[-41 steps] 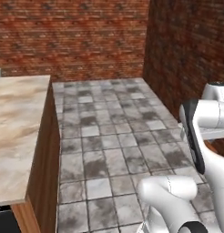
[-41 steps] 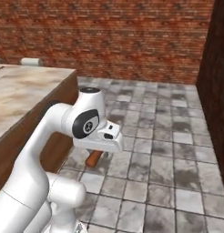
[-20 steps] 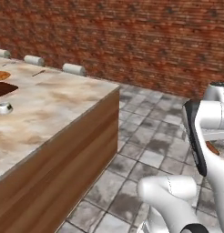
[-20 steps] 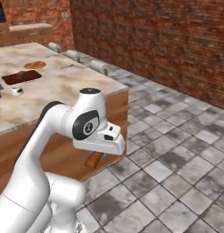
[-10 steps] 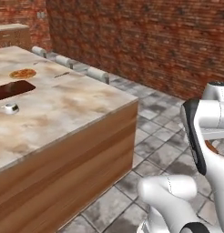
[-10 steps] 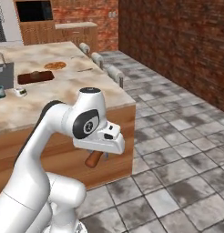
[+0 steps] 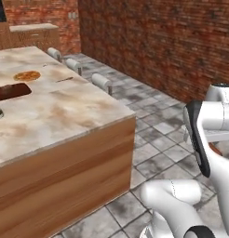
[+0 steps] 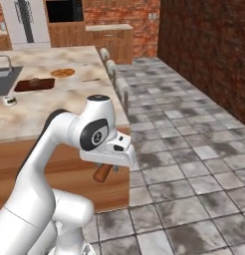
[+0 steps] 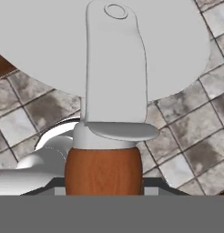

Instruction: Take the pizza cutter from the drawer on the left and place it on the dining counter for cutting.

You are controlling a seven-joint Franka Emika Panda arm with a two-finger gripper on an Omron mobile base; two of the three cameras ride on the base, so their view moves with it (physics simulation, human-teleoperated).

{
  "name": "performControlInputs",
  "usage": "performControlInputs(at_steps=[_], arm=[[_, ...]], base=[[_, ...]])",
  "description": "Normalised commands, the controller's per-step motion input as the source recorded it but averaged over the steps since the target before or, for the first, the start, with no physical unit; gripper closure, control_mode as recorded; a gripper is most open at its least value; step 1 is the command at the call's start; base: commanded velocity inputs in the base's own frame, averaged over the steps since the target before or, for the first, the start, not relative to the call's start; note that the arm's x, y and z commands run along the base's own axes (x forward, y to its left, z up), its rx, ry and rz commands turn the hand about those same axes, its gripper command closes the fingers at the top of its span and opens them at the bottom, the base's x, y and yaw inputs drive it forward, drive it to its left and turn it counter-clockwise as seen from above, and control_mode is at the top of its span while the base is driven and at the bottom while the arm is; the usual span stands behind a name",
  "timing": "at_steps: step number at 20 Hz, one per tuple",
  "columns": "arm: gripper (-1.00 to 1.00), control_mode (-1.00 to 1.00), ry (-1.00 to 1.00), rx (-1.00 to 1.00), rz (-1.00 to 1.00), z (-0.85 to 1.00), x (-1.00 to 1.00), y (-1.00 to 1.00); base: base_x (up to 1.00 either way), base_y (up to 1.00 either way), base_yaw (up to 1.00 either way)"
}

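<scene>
Brick walls and a grey tiled floor (image 8: 194, 129) surround the marbled dining bench (image 7: 56, 111), whose near corner sits ahead and to my left. My pincer (image 8: 108, 167) is clamped on the pizza cutter (image 9: 104, 104): its reddish-brown handle pokes out below my wrist in the right base view, and its pale round blade looms close before the hand camera. The carry is the step in hand, I judge, so I should keep the grip firm and the tool level until bare stone lies under it (the wide patch near the corner looks free). Farther back stand a dark cutting board (image 8: 35, 84), a pizza (image 8: 62, 72) and a small cup (image 8: 10, 100). Stools (image 8: 114, 69) line the right edge, so approaching over the near corner seems safest.
</scene>
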Motion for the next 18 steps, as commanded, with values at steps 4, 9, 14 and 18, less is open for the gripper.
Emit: performControlInputs(at_steps=[4,9,14,18], arm=[[1.0,1.0,0.0,0.0,0.0,0.0,0.0,0.0],[1.0,1.0,0.0,0.0,0.0,0.0,0.0,0.0],[1.0,1.0,0.0,0.0,0.0,0.0,0.0,0.0],[1.0,1.0,0.0,0.0,0.0,0.0,0.0,0.0]], base=[[0.64,-1.0,0.31],[0.63,-1.0,0.31],[0.62,-1.0,0.32],[0.61,-1.0,0.36]])
